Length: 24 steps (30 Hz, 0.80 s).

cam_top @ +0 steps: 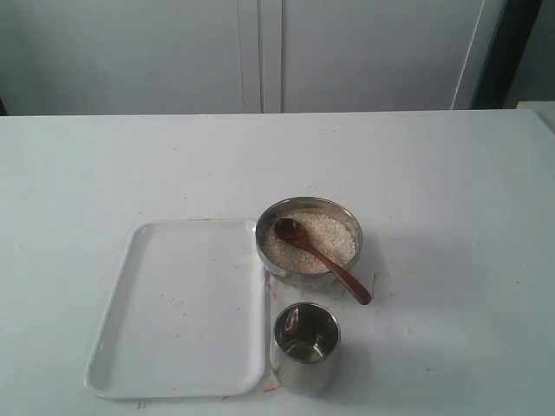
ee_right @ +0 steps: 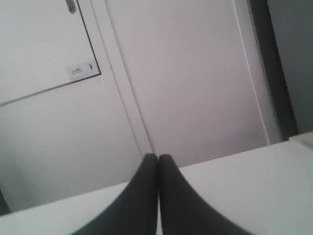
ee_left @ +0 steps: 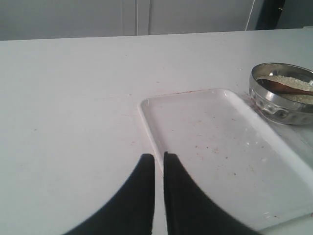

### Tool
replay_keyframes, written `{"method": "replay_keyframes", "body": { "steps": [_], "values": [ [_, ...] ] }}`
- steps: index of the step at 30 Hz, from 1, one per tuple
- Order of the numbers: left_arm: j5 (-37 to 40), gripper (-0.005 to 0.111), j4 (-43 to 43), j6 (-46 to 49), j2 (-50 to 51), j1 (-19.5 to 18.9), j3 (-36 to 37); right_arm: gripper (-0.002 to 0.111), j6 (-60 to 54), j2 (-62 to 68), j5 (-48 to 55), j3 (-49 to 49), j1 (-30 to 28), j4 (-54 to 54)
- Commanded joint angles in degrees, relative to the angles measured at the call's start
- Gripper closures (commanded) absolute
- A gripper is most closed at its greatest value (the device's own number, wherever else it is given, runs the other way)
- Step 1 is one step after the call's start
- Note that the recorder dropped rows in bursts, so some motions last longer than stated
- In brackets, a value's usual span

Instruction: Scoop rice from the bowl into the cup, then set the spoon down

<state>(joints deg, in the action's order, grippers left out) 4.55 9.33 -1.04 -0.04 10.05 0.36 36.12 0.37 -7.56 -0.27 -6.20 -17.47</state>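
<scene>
The steel bowl [cam_top: 348,221] sits mid-table, filled with off-white rice [cam_top: 329,234]. The wooden spoon [cam_top: 323,258] lies in it, its small bowl on the rice and its handle sticking out over the near right rim. The empty steel cup [cam_top: 304,345] stands just in front of the bowl. Neither gripper shows in the exterior view. In the left wrist view, my left gripper [ee_left: 159,156] is open and empty, hovering over the tray's edge, with the bowl [ee_left: 274,100], rice [ee_left: 293,83] and spoon [ee_left: 286,88] far off. My right gripper [ee_right: 157,157] is shut, facing the cabinets.
A flat white tray [cam_top: 182,303] lies left of the bowl and cup, also seen from the left wrist as a tray [ee_left: 220,142]. White cabinet doors [cam_top: 260,52] stand behind the table's far edge.
</scene>
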Motion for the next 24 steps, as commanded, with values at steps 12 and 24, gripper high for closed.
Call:
{"method": "replay_keyframes", "body": {
  "steps": [12,24],
  "values": [
    [-0.17,0.092,0.46,-0.03,0.04,0.50,-0.36,0.108,-16.74,12.02,39.20,-25.12,7.14,14.74],
    [-0.17,0.092,0.46,-0.03,0.04,0.50,-0.36,0.108,-43.58,53.48,67.00,-56.37,12.02,28.94]
  ]
}}
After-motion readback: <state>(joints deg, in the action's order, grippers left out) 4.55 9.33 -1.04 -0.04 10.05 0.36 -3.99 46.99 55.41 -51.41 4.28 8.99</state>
